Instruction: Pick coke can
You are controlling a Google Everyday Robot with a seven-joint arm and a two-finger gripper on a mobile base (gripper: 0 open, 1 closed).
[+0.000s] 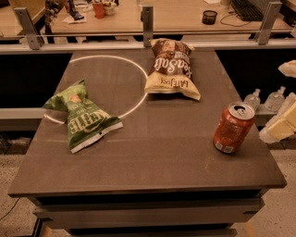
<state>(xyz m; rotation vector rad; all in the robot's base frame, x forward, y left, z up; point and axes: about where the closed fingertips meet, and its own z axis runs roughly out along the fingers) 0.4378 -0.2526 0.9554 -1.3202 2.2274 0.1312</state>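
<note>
Small orange-red metal coke can [233,127] with silver top and pull tab stood on its base at the right side of the dark grey-brown table [152,152], close to the right edge, white label patch low on its side facing the camera. Nothing touched it.

Cream-coloured robot gripper [283,126] sat at the far right border of the view, just beside the can on its right, off the table edge and mostly cut off. Gap between gripper and can visible, no contact. It was open.

Crumpled green chip bag [82,115] lay flat on the left side of the table, overlapping the thin white circle line [138,99] marked on the top. Brown and cream chip bag [171,69] lay toward the back centre, its left edge on the circle's right arc. Both bags well apart from the can.

Clear plastic bottles [253,98] stood on a lower shelf behind the table's right edge. Light wooden desk [185,14] ran across the back with a small black cup [209,17] on it.
</note>
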